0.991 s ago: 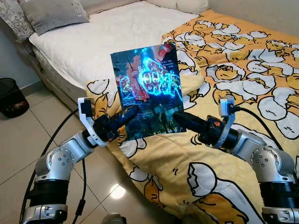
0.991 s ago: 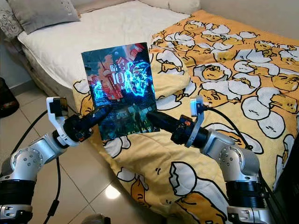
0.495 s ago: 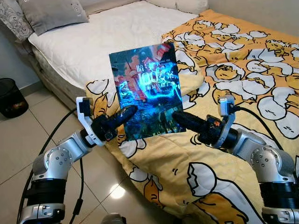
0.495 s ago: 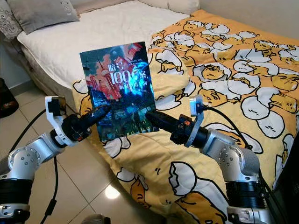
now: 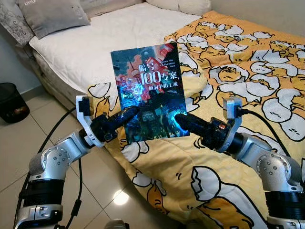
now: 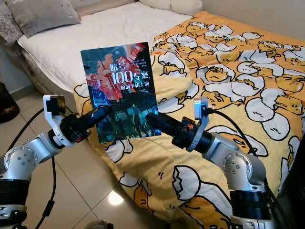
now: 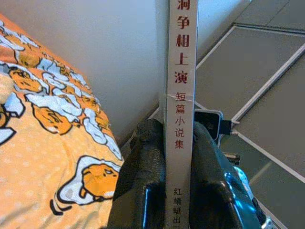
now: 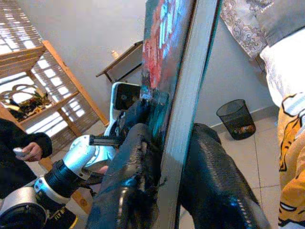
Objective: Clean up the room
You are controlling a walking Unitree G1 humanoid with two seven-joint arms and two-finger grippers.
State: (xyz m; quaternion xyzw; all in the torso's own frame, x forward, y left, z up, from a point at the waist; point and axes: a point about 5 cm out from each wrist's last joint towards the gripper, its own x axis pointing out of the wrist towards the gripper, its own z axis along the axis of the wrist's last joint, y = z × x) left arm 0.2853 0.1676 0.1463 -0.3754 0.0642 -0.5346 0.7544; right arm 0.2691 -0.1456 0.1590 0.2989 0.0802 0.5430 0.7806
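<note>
Right, left eye view: book point(image 5: 149, 93) held upright in the air over the near edge of the bed point(image 5: 95, 43), above the yellow egg-print duvet point(image 5: 248, 71). Left gripper point(image 5: 129, 113) pinches its lower left edge, right gripper point(image 5: 181, 119) its lower right edge. Glossy cover, probably slippery; thin and stiff, looks light; holds on the bottom corners leave it top-heavy, so a grip further up the side edges would likely be steadier. Black bin point(image 5: 12, 99) on the floor by the bed's head end, cut off at the frame edge.

Right eye view: same scene; cover almost free of glare, the artwork plain to see.

Left wrist view: both fingers point(image 7: 143, 176) pressed on the spine faces, spine text readable; top of the book cut off.

Right wrist view: fingers point(image 8: 209, 181) clamp the page edge; cover seen at a steep angle, unreadable. A person's hand point(image 8: 28, 151) holds a small object, too small to identify.
</note>
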